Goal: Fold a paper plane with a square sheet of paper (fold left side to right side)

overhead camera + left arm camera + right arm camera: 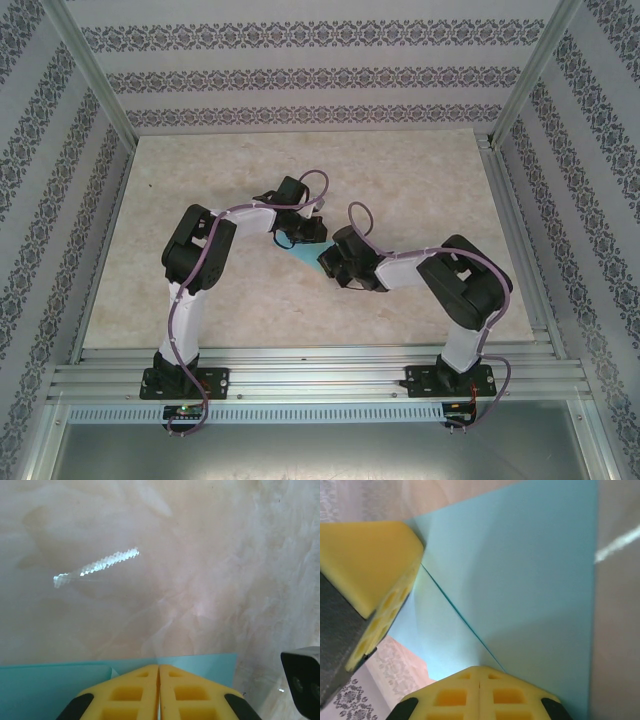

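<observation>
Stock on view: one desk (400, 190); two robot arms, left arm (190, 260) and right arm (460, 285); two claws, left claw (159, 672) and right claw (480, 674); one square sheet of paper (530, 580).

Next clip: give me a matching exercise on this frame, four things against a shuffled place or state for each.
Things
1. thin turquoise-blue square sheet of paper
2. left gripper with yellow foam fingers
3. marbled beige tabletop
4. silver aluminium rails

Places or states
A. fingers slightly open, a narrow gap
B. lies mid-table where both arms meet
C. run along the near edge by the arm bases
D. carries a bright streak of reflected light

Pairs: 1-B, 2-A, 3-D, 4-C
</observation>
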Motion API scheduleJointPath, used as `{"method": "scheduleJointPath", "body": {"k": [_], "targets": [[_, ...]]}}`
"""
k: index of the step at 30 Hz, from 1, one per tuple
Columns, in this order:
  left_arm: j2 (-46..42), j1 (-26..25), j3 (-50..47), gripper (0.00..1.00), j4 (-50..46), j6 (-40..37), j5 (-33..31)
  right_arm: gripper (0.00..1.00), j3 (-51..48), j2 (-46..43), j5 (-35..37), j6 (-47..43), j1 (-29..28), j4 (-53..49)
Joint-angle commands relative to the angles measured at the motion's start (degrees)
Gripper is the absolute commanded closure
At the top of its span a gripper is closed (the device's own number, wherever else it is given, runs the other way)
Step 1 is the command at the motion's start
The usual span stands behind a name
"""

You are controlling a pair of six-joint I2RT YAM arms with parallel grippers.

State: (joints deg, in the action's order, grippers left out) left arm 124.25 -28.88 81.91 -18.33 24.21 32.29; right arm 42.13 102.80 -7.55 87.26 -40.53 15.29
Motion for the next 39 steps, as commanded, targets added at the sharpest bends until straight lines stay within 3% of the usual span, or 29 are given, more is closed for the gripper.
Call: {"method": "scheduleJointPath", "body": {"k": [1,14,32,36,39], "targets": [[4.87,-0.08,-0.87,0.90,-0.39,-1.86,-5.82,1.00,-3.66,-1.12,0.17,2.98,-1.13,-4.74],[5.00,-0.11,-0.71,0.90,-0.48,-2.06,-6.25,1.00,-10.55,-4.53,1.20,6.96,-1.18,-2.97],[4.27,-0.07,0.14,0.88,-0.66,-2.17,-5.52,1.00,-14.27,-12.50,3.22,5.66,-2.08,-9.07],[1.91,0.07,2.24,0.85,-0.80,-1.20,-0.68,1.00,-11.37,-19.04,5.53,-2.47,-1.03,-15.09],[-1.92,0.76,6.32,0.80,-3.61,-1.18,2.31,0.86,-7.06,-25.36,7.78,-14.39,1.22,-22.49]]}}
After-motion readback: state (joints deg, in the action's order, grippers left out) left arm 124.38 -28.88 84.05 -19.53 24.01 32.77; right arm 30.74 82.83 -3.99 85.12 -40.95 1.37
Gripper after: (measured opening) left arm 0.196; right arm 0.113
